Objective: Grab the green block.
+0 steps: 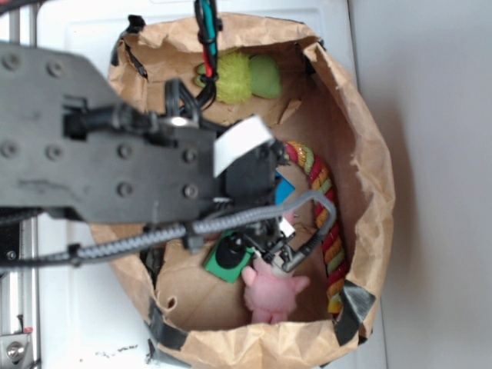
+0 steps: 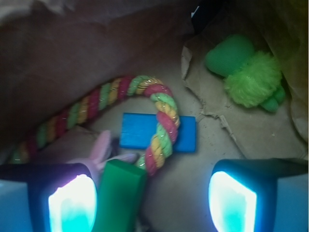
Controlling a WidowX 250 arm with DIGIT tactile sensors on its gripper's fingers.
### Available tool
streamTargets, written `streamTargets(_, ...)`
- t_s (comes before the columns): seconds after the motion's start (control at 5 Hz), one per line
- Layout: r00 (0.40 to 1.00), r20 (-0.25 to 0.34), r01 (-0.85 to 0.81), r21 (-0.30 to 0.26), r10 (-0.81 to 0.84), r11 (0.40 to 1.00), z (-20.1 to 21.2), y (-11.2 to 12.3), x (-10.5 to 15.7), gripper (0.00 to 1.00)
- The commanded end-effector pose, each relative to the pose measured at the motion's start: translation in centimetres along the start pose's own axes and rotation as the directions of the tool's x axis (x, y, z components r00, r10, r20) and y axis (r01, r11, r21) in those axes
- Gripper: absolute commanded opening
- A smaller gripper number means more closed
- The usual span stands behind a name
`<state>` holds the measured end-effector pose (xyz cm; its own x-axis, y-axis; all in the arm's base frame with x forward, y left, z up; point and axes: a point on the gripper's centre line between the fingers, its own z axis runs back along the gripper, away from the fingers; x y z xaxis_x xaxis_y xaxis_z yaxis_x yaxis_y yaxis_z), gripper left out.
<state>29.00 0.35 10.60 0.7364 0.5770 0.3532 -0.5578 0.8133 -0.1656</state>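
The green block lies on the floor of the paper bag, between my fingers and close against the left finger. My gripper is open, and a wide gap separates the block from the right finger. From the exterior view, the green block pokes out from under my gripper, just left of the pink bunny.
A pink bunny touches the block's far end. A multicoloured rope drapes over a blue block just ahead. A fuzzy lime plush toy sits at the far right. The brown paper bag's walls ring everything.
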Motion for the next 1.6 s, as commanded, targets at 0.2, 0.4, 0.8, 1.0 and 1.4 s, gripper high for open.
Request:
streamTargets(0.2,0.987,-0.007,0.161,-0.017,-0.161,0.987,0.4,-0.5,-3.8,1.0)
streamTargets(0.4,0.982,-0.023,0.187,-0.004,-0.187,0.982,-0.9,-1.4,-3.8,1.0)
streamTargets(0.8,0.973,-0.031,0.227,0.019,-0.227,0.974,-2.2,-2.4,-4.2,1.0)
streamTargets(1.0,0.975,-0.044,0.22,0.031,-0.218,0.975,-2.8,-3.1,-3.8,1.0)
streamTargets(1.4,0.985,-0.059,0.167,0.049,-0.164,0.985,-3.2,-4.1,-2.5,1.0)
